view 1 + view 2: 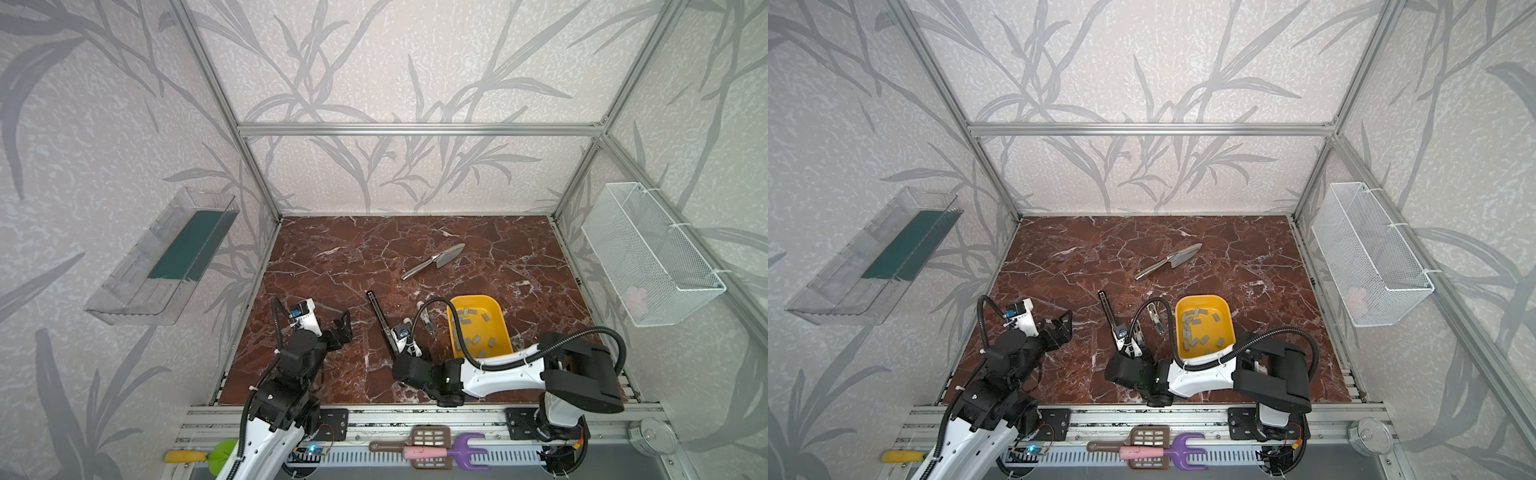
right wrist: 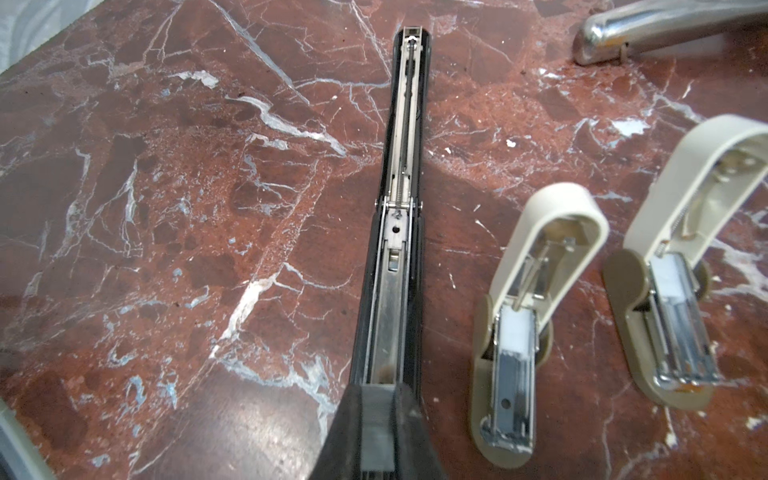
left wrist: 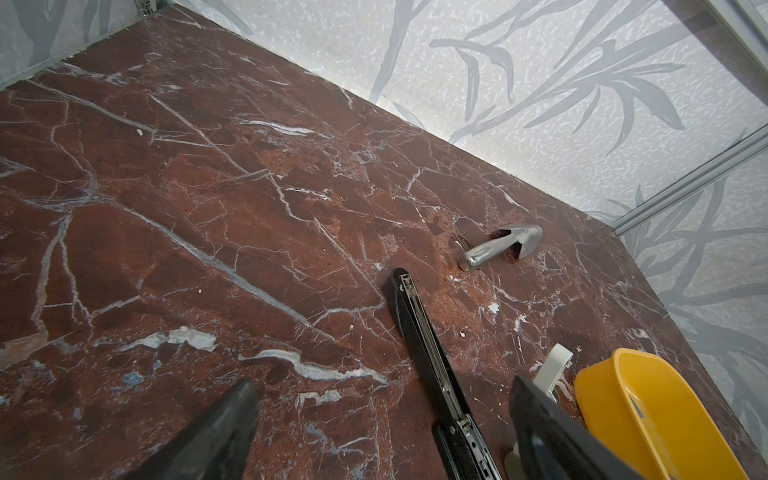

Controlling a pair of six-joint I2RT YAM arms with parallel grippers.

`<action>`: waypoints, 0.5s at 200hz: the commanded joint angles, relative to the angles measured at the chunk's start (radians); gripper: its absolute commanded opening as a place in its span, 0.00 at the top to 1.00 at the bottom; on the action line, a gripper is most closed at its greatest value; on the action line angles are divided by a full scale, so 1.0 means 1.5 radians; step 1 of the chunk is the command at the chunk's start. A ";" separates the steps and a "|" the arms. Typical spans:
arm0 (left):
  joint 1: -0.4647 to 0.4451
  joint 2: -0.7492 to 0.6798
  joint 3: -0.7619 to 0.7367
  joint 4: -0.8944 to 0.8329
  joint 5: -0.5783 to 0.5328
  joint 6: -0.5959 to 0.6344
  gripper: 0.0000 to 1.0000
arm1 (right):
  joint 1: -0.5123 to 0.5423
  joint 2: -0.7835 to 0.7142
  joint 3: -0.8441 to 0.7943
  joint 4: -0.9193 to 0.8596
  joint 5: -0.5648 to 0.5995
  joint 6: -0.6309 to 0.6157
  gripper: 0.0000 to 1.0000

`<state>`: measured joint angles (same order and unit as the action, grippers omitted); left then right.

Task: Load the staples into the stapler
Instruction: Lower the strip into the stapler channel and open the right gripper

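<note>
Toward table (image 1: pixel 332 257) front: long black stapler (image 2: pixel 399 249) folded open, metal channel up | yellow plastic tub (image 1: pixel 504 328): small flat grey staples (image 1: pixel 464 321), loose | right gripper (image 2: pixel 376 415) clenched over stapler's end | left gripper (image 3: pixel 382 386) released

The left gripper (image 1: pixel 344 326) hovers with jaws spread wide near the left edge of the table (image 1: pixel 415 249). The right arm (image 1: pixel 498 368) stretches along the front edge toward the middle, and the right gripper (image 2: pixel 376 401) has its fingers pressed together.

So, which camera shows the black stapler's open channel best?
The right wrist view: the black stapler lies open lengthwise, its channel facing the camera. The left wrist view shows it slanted and cut off; both top views show only a thin dark bar.
</note>
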<state>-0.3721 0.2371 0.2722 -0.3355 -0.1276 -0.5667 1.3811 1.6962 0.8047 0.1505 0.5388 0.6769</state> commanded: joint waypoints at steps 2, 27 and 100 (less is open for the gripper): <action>-0.002 -0.003 -0.006 0.012 0.000 0.011 0.05 | 0.009 -0.015 -0.011 -0.041 -0.008 0.017 0.84; -0.002 -0.003 -0.006 0.012 0.000 0.011 0.05 | 0.013 -0.007 -0.007 -0.040 -0.014 0.017 0.75; -0.002 -0.003 -0.006 0.013 0.001 0.011 0.05 | 0.015 -0.013 -0.003 -0.048 -0.005 0.016 0.67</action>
<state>-0.3721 0.2371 0.2722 -0.3355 -0.1276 -0.5663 1.3941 1.6951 0.8009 0.1070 0.5114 0.6918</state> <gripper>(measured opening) 0.950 0.306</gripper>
